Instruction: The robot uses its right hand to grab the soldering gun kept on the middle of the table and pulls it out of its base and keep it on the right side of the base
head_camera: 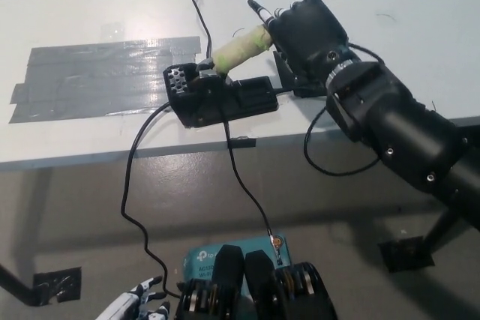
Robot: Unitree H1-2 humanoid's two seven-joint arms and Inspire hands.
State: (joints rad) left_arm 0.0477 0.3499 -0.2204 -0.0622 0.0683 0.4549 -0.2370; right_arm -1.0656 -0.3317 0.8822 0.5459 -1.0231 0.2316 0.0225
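Observation:
The soldering gun has a yellow-green taped handle and lies slanted, its tip end tucked into the black base near the table's front edge. My black right hand is closed around the handle's upper end, with one dark-tipped finger sticking out past the handle's end. A black cord runs from the base area up the table. My white left hand rests low at the picture's bottom left, mostly cut off, fingers apart.
A patch of grey tape covers the white table left of the base. Black cables hang from the base over the table edge to the floor. A teal box sits on the floor below.

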